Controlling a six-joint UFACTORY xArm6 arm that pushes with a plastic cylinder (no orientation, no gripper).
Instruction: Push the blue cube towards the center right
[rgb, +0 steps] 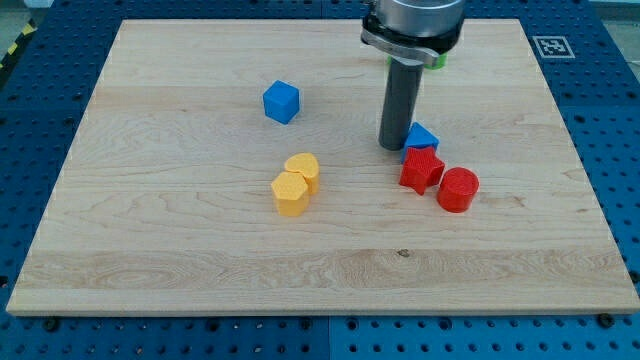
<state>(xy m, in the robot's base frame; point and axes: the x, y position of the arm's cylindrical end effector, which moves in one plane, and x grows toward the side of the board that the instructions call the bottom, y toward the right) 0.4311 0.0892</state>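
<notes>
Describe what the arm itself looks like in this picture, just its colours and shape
Only my lower end shows. A wide round metallic grey housing enters from the view's top, with a lighter silver rim. From it hangs a straight dark grey cylindrical rod, smooth and unmarked. My tip ends flat, just left of a blue block. No cables or labels are visible.

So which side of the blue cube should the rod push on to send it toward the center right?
Press the blue cube on the face toward the view's left, low and centred, since it sits corner-on and may spin. My tip is now to its right, beside the blue triangular block, so it should circle round first.
</notes>
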